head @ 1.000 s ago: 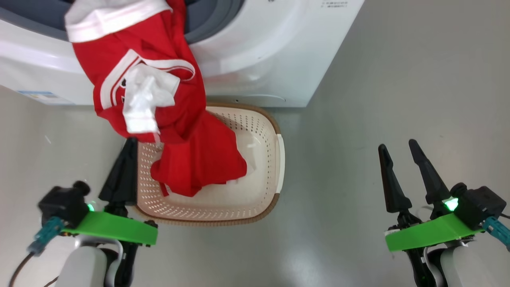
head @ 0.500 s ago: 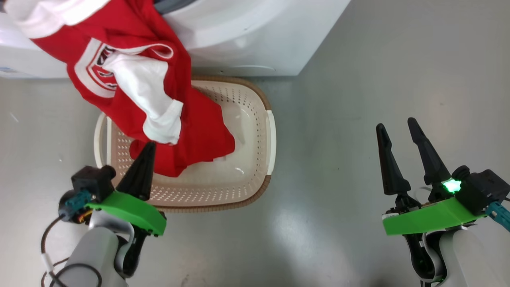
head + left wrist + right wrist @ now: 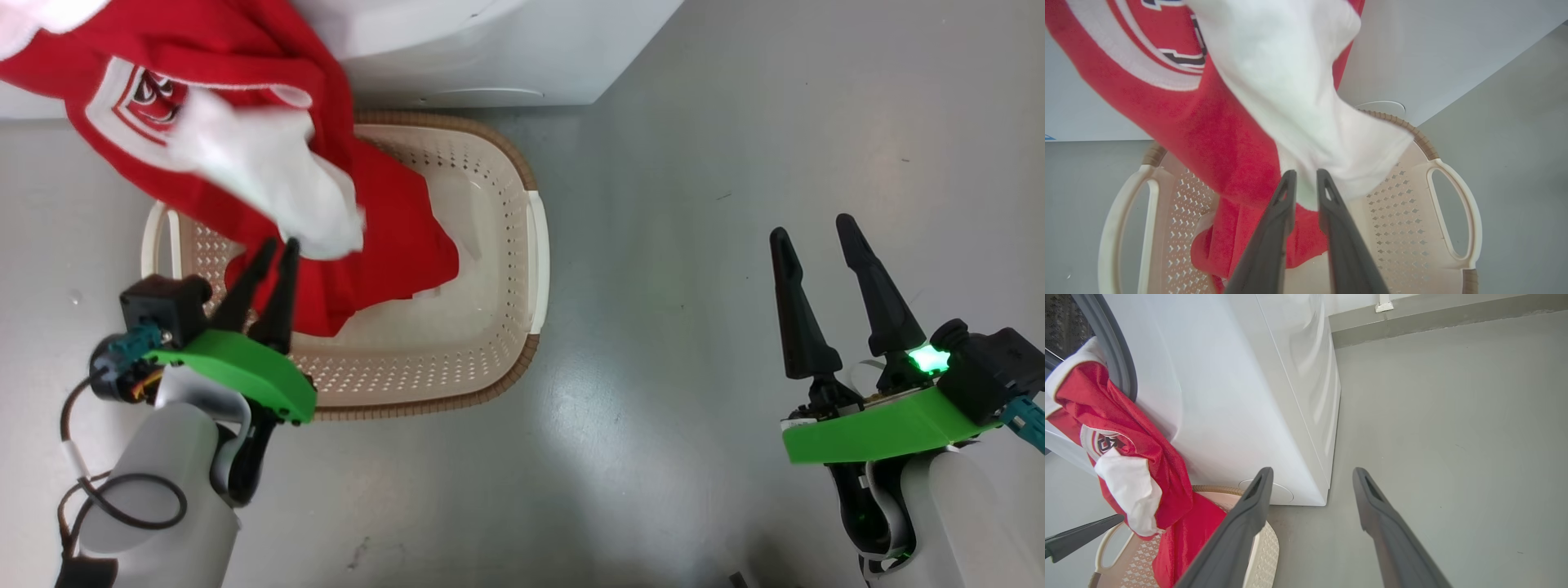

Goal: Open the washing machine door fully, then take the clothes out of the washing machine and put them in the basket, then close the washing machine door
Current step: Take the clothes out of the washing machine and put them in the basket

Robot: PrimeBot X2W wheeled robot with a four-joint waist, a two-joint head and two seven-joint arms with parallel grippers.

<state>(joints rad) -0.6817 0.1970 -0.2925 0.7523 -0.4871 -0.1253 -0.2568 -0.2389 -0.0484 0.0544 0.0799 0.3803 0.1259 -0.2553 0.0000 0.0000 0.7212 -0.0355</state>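
Observation:
The clothes [image 3: 245,82], bright red with a white sleeve and a crest, hang from the washing machine [image 3: 490,49] down into the cream basket [image 3: 535,261]. The right wrist view shows them [image 3: 1139,457] spilling over the grey ring [image 3: 1106,347] of the machine's mouth. My left gripper [image 3: 277,243] is over the basket's left part. Its fingers stand a narrow gap apart at the white sleeve's lower edge [image 3: 1306,173], and the sleeve looks unpinched. My right gripper [image 3: 812,224] is open and holds nothing, out over bare floor to the right. The washing machine door is out of view.
The basket [image 3: 1421,139] stands on grey floor right in front of the washing machine [image 3: 1229,396], its far rim close to the machine's base. A skirting line and wall [image 3: 1412,318] run behind the machine. One dark finger of my left gripper [image 3: 1081,535] shows in the right wrist view.
The head camera has shifted, so machine and basket sit higher and further left. My left wrist has turned, showing both fingers, their tips now at the swinging white sleeve. The right gripper is unchanged.

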